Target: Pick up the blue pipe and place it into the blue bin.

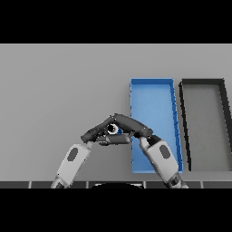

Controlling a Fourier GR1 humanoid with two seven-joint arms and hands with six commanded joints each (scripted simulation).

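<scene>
Only a small patch of the blue pipe (117, 131) shows, just left of the blue bin (154, 90), where my two hands meet. My right hand (133, 125) comes in from the lower right, its fingers arched over the pipe and its thumb curled beneath it. From the lower left my left hand (96, 133) reaches in with straight fingers whose tips lie against the pipe's left side. Most of the pipe is hidden by the hands. Nothing shows inside the blue bin.
A black bin (203, 86) stands to the right of the blue bin, close beside it. My right forearm (161, 156) lies over the blue bin's near edge. Grey table stretches to the left and the back.
</scene>
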